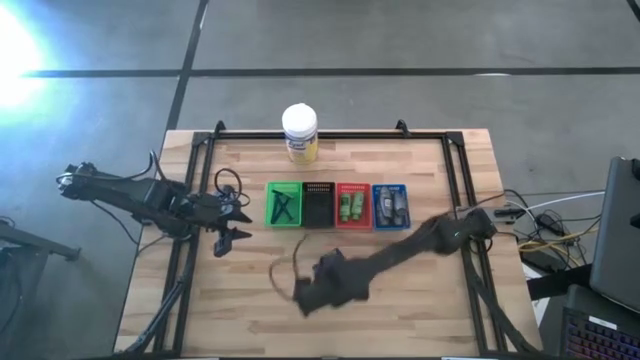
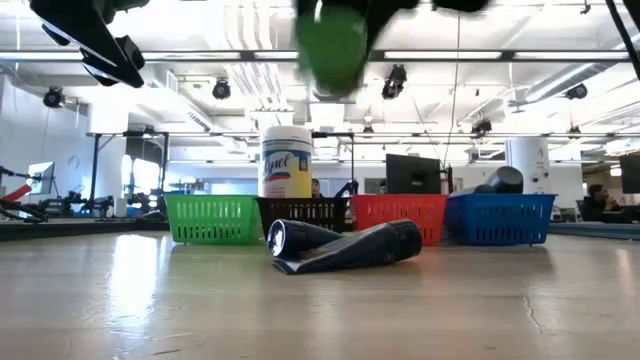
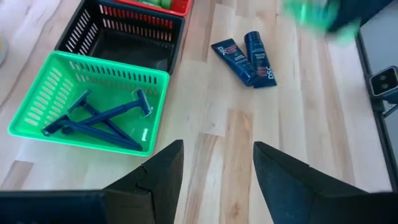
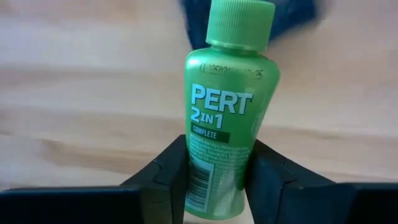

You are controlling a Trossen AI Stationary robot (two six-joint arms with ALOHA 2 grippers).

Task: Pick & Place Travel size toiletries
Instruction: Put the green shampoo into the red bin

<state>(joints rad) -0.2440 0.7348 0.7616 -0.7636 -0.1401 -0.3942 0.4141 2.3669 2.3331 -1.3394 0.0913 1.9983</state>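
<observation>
Gripping a green Pert 2-in-1 bottle (image 4: 224, 106), your right gripper (image 4: 211, 174) holds it above the table (image 1: 420, 310), fingers clamped on its base. Your left gripper (image 3: 214, 174) waits, fingers apart, beside the green basket (image 3: 37, 118) holding razors (image 3: 99, 118).

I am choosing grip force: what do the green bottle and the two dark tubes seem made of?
The green bottle in the right pincer looks like smooth, slightly glossy plastic, with a ribbed cap and soft highlights. The two dark tubes look like flexible plastic: printed, with a round cap and a crimped end.
</observation>
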